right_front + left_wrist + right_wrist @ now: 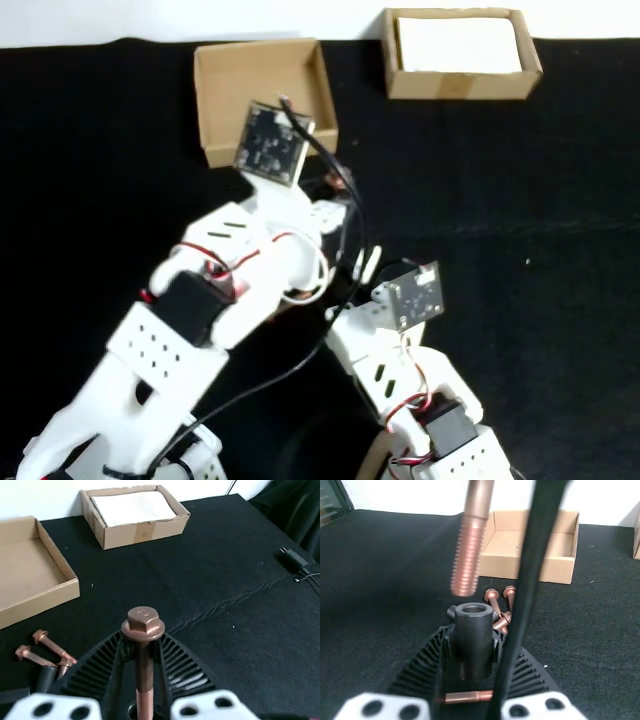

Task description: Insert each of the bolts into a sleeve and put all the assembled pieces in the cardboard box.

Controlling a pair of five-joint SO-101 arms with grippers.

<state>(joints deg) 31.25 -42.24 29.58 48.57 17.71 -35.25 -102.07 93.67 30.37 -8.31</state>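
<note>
While the left gripper (143,652) clamps a copper bolt (143,625) head-up, its threaded tip hangs just above the mouth of the upright black sleeve (472,630) pinched in the right gripper (472,647)

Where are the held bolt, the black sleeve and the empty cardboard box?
held bolt (143,623): left wrist view, hex head.
black sleeve (473,640): right wrist view, outer wall.
empty cardboard box (258,85): high view, bare floor.

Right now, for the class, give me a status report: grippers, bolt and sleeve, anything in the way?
Left gripper shut on bolt. Right gripper shut on sleeve, upright. Bolt tip just above sleeve mouth, not in. Black cable hangs close beside them.
</note>
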